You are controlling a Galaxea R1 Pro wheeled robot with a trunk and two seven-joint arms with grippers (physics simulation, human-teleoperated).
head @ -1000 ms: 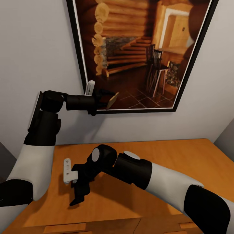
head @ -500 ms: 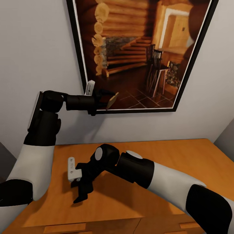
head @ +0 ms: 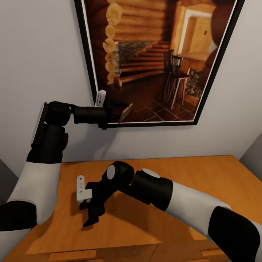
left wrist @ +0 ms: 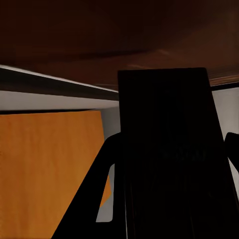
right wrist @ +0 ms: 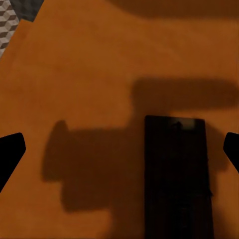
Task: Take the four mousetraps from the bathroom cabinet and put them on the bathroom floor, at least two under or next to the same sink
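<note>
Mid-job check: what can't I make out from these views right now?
Head view: the right gripper and its arm hide the mousetrap lying on the cabinet.
Left wrist view: a dark slab up close blocks the left gripper; its grip is unclear.
Head view: cabinet drawers cut off by the bottom edge.

Right claw (head: pixel 89 214) above orange cabinet (head: pixel 203 178)

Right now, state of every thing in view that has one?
left gripper, raised by the framed picture, shut on a mousetrap
held mousetrap, off the cabinet, tilted
right gripper, open, over the cabinet top
second mousetrap, flat on the cabinet top, not gripped
cabinet, visible drawer fronts look shut
</note>
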